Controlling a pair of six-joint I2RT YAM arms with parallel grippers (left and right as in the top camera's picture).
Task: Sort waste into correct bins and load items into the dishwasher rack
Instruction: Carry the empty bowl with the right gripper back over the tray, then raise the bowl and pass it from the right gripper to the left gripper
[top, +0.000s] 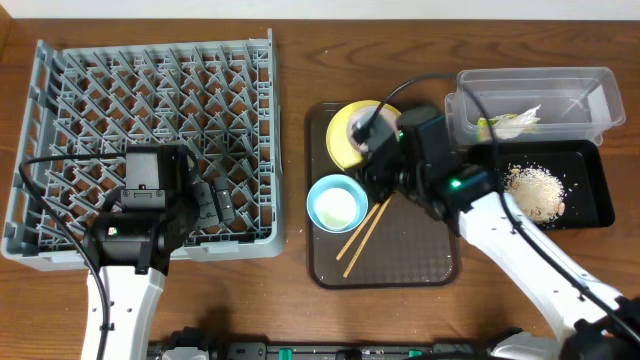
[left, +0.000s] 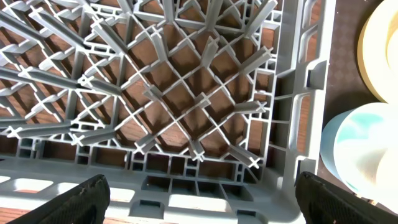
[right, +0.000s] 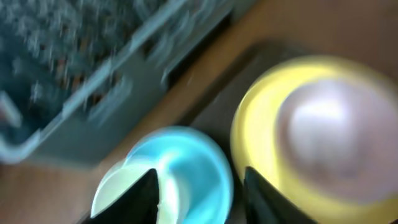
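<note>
The left fingers stood wide apart over the grey rack. The blurred right fingers were apart above the light-blue bowl and yellow plate.

Overhead looks straight down; 2 close wrist views, right blurred, apparently share the light-blue bowl.

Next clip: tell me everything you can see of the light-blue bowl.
The light-blue bowl is round and glossy, with a paler, whitish inside; whether anything lies in it is unclear. It stands upright at the left edge of the brown serving tray, beside the yellow plate. The chopsticks lie close along its right side, but contact cannot be told. Nothing grips it.
</note>
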